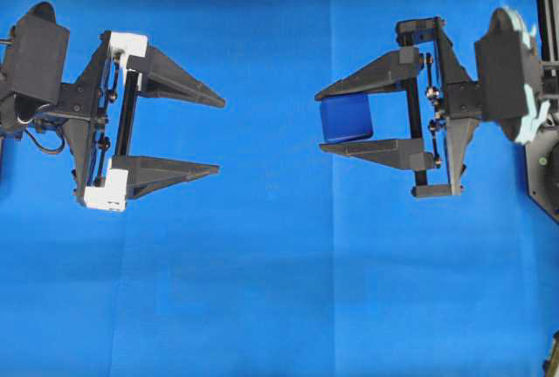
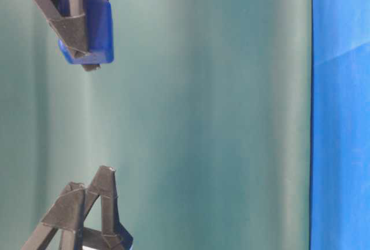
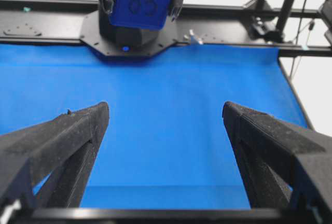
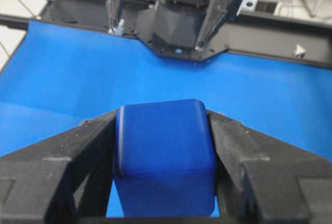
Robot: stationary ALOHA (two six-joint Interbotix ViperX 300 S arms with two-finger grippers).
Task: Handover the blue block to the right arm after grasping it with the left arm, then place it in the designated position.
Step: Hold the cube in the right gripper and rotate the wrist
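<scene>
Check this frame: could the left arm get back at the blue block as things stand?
Probably not usefully: the blue block is clamped between the right gripper fingers, which cover two faces. The open left gripper faces it across bare cloth.

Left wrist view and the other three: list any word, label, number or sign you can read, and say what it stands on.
"CO": two raised characters, blurred, on the face of the blue block that looks toward the left wrist camera; the reading is uncertain and may be upside down.
No other text shows: none on the blue cloth, on the left hand or on the right hand in any view.
</scene>
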